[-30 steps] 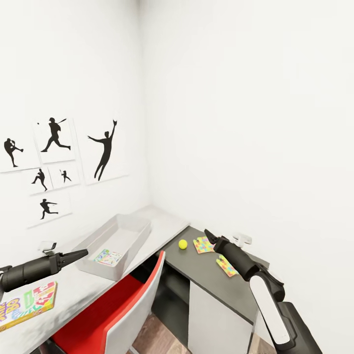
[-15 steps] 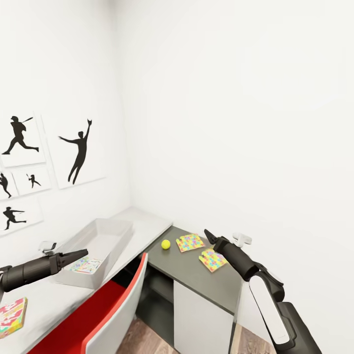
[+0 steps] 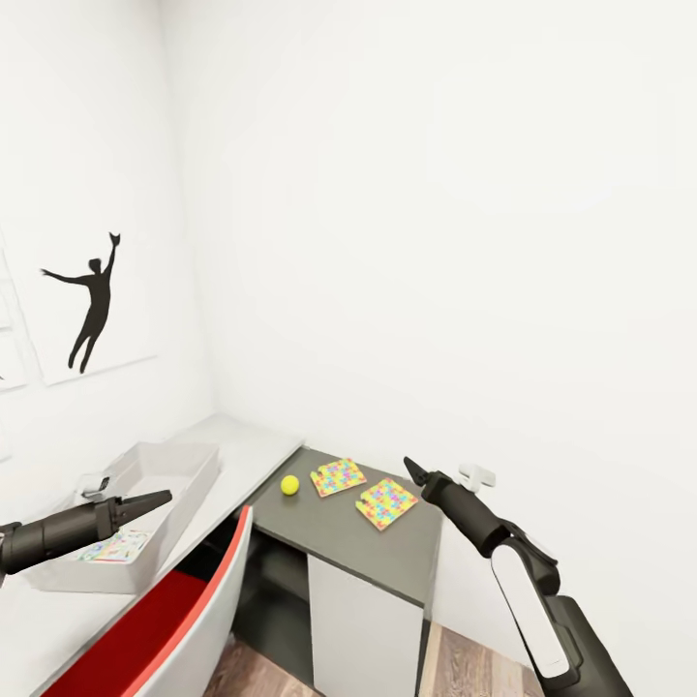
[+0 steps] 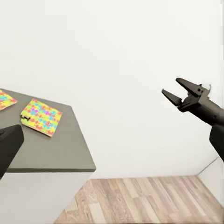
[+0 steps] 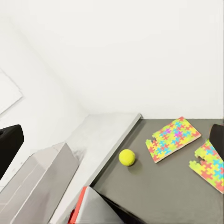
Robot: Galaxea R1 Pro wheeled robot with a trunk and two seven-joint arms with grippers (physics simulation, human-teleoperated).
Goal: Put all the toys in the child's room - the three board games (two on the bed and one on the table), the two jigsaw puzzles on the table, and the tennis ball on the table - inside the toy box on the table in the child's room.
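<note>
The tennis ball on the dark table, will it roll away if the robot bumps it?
Probably: the tennis ball is round and sits loose on the flat dark tabletop, with no rim visible there. Its small size suggests it is light, so a nudge might send it off.

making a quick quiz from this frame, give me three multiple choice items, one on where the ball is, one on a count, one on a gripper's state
1. Where does the ball lie?
A. in the toy box
B. on the dark desk section
C. on the chair

2. How many puzzles lie on the dark section?
A. one
B. two
C. three

3. How are the right gripper's fingers?
A. apart, empty
B. shut on the ball
C. shut on a puzzle

Answers:
1 B: the ball rests on the dark top, outside the toy box.
2 B: one puzzle lies near the ball, the other puzzle beside it.
3 A: the right gripper shows spread fingers with nothing between.
</note>
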